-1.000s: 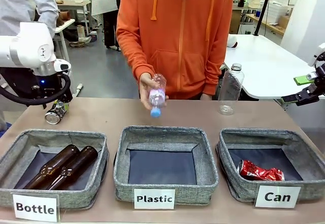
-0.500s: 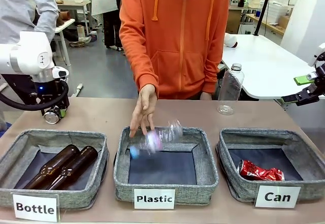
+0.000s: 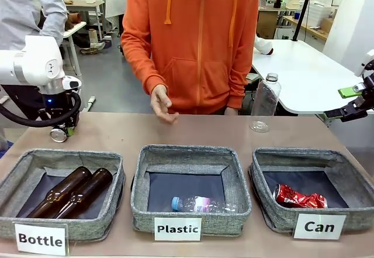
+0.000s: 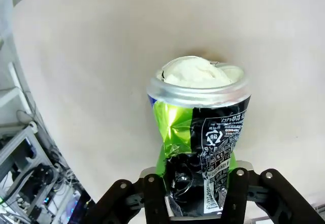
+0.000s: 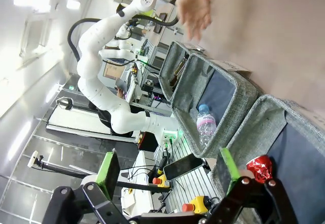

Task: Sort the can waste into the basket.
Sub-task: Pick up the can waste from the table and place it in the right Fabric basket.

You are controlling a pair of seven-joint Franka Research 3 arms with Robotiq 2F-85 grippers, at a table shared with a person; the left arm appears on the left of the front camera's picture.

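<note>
Can basket [image 3: 343, 155] front right; red can [image 3: 299, 198] lies on its lining, long axis across the basket. Risk is the long carry: black can [image 4: 203, 112] is pinched at its crushed waist by the left pincer [image 4: 195, 188] over the far-left worktop [image 3: 117, 132], with Bottle basket [image 3: 64, 154] and Plastic basket [image 3: 190, 151] between; a slip off dented metal would likely land it wrong, and the person's hand [image 3: 162, 103] hangs near the probable path. Black can's long axis lies across the fingers, silver end toward the front camera. Right pincer [image 3: 346, 103] wide, empty

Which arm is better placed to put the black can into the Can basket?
Left, probably: the left gripper grips the black can. The right gripper, though nearer the Can basket, is open and empty.
</note>
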